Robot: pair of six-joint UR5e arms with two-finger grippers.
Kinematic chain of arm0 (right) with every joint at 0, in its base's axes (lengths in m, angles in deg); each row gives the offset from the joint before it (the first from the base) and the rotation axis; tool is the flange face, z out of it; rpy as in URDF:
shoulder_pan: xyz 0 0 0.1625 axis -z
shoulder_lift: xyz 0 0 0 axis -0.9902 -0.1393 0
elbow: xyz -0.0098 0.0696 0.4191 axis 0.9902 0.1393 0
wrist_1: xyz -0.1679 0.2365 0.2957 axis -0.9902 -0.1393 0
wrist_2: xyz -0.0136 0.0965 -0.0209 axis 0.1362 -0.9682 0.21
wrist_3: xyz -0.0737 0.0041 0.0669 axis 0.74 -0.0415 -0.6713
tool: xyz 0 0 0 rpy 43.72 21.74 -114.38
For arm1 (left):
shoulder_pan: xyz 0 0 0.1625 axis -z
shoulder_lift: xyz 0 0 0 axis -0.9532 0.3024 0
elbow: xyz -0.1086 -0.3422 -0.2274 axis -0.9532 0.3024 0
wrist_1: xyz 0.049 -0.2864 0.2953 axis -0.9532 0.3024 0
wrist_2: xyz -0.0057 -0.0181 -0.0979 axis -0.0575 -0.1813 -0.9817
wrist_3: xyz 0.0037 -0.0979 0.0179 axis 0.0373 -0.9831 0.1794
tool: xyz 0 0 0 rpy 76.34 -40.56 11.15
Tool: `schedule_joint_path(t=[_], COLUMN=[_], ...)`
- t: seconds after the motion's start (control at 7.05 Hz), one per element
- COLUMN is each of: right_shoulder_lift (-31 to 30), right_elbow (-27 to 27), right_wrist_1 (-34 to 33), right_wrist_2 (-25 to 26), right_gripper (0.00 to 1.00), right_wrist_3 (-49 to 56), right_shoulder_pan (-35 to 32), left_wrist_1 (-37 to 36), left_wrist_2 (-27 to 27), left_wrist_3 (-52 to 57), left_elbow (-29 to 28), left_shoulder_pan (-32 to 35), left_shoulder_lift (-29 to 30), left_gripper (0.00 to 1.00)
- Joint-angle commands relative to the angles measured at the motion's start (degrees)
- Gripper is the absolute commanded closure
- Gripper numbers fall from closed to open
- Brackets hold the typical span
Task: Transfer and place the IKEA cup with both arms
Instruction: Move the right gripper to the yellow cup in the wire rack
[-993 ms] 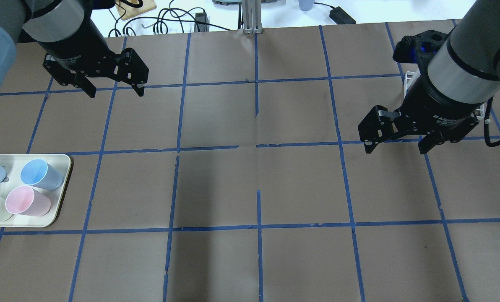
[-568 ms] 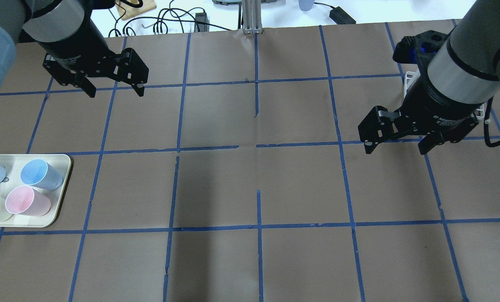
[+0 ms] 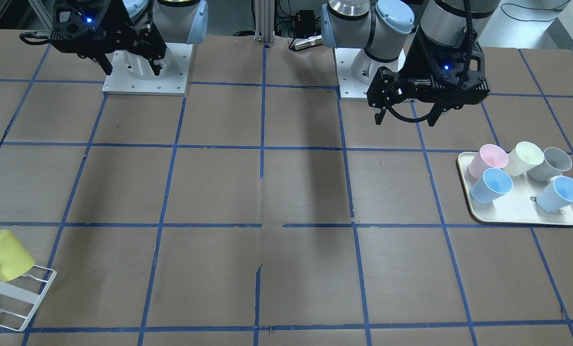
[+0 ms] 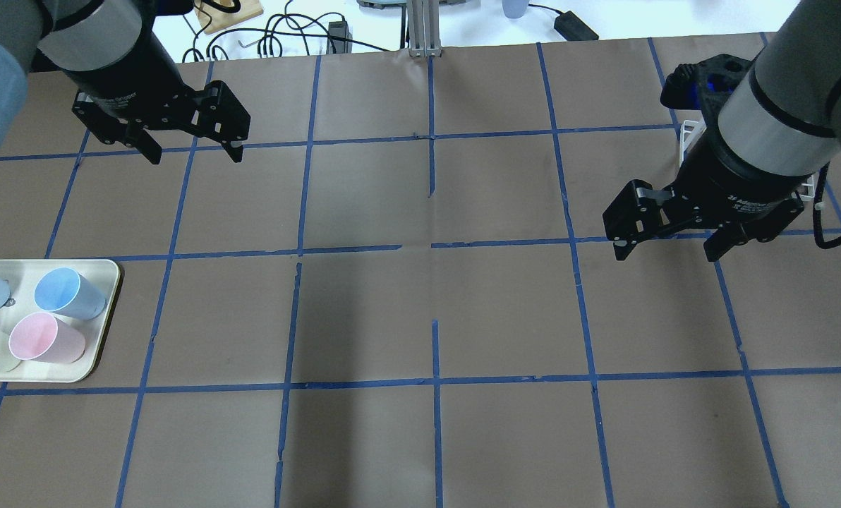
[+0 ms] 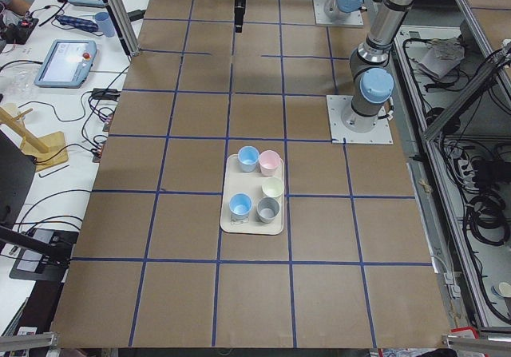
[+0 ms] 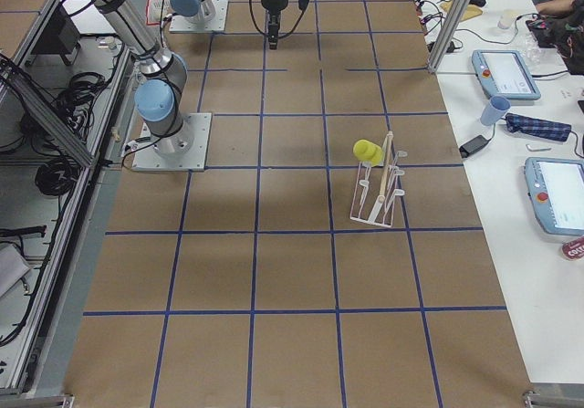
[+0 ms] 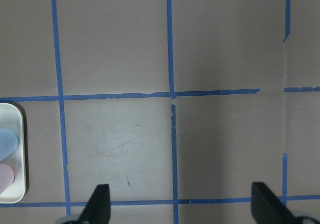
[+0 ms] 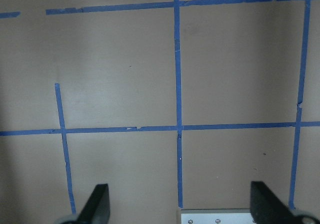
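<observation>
The bright yellow IKEA cup (image 3: pixel 4 261) hangs tilted on a peg of a white wire rack (image 3: pixel 15 298) at the table's far right corner. It also shows in the exterior right view (image 6: pixel 368 151). My right arm hides it in the overhead view. My right gripper (image 4: pixel 664 250) is open and empty above the table, short of the rack (image 4: pixel 688 138). Its fingertips (image 8: pixel 98 204) frame bare paper. My left gripper (image 4: pixel 193 152) is open and empty on the far left side. In the front-facing view the left gripper (image 3: pixel 404 117) hangs behind the cup tray.
A cream tray (image 4: pixel 104 282) at the left edge holds pink, pale cream, grey and two light blue cups (image 3: pixel 492 185). Blue tape lines grid the brown paper. The tray's edge (image 7: pixel 14 151) shows in the left wrist view. A white base plate (image 8: pixel 215 217) lies under the right gripper.
My right wrist has shifted very slightly. The left arm, the cups and the tray have not moved.
</observation>
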Motion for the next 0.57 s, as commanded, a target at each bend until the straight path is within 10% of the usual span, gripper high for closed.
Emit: schedule_joint_path(t=[0.0, 0.43], right_shoulder_lift=[0.43, 3.32], right_elbow=[-0.07, 0.02], right_wrist_1=[-1.01, -5.98], right_wrist_2=[0.56, 0.47], right_gripper=[0.0, 0.0], right_wrist_3=[5.02, 20.99], right_shoulder_pan=[0.57, 8.79], left_wrist_1=[0.0, 0.0], left_wrist_2=[-0.01, -0.01], left_wrist_3=[-0.08, -0.08], left_elbow=[0.0, 0.0], left_shoulder_pan=[0.0, 0.0], left_shoulder_lift=[0.0, 0.0], left_gripper=[0.0, 0.0])
